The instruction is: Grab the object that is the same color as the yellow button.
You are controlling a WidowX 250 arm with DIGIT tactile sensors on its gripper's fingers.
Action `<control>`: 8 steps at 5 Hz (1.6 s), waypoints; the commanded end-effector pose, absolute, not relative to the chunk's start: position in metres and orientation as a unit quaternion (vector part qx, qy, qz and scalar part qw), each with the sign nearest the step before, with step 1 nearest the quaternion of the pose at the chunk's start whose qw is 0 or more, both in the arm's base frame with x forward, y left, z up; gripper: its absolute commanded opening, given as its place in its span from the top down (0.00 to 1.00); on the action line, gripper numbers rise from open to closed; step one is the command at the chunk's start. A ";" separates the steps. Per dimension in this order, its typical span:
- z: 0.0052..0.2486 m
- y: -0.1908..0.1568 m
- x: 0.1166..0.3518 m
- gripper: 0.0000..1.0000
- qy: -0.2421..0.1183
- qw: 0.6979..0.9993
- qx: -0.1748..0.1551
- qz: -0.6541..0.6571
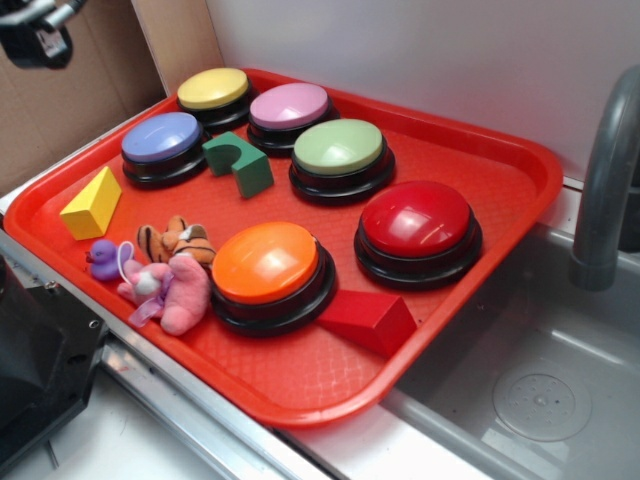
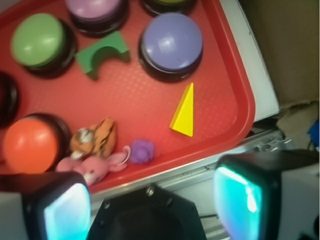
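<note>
The small yellow wedge block (image 1: pixel 90 203) lies on the red tray (image 1: pixel 300 400) near its left edge, in front of the purple button (image 1: pixel 162 137). In the wrist view the wedge (image 2: pixel 184 111) lies below the purple button (image 2: pixel 171 44), close to the tray rim (image 2: pixel 240 95). The pale yellow button (image 1: pixel 213 88) stands at the tray's far corner. My gripper (image 2: pixel 152 205) is open and empty, high above and outside the tray's near-left edge, well short of the wedge. In the exterior view only part of it (image 1: pixel 35 30) shows at the top left corner.
Pink (image 1: pixel 289 105), light green (image 1: pixel 338 147), red (image 1: pixel 416 218) and orange (image 1: pixel 266 262) buttons stand on the tray. A green arch block (image 1: pixel 238 162), red wedge (image 1: pixel 370 320), plush toys (image 1: pixel 165 270) and purple duck (image 1: pixel 103 258) lie among them. A sink (image 1: pixel 540 390) with a faucet (image 1: pixel 605 170) is at the right.
</note>
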State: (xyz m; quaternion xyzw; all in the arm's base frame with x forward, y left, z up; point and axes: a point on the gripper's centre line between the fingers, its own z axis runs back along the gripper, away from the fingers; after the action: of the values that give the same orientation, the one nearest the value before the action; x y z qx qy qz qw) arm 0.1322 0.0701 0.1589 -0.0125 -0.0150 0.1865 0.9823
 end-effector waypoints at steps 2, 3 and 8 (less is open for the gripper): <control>0.084 0.113 0.138 0.00 -0.045 0.952 0.005 0.303; 0.057 0.113 0.141 0.00 -0.034 0.944 0.006 0.328; 0.042 0.095 0.156 1.00 -0.049 0.935 -0.010 0.350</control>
State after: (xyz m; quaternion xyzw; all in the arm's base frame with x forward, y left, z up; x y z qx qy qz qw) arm 0.1529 0.0903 0.0344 -0.0122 -0.0271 0.3521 0.9355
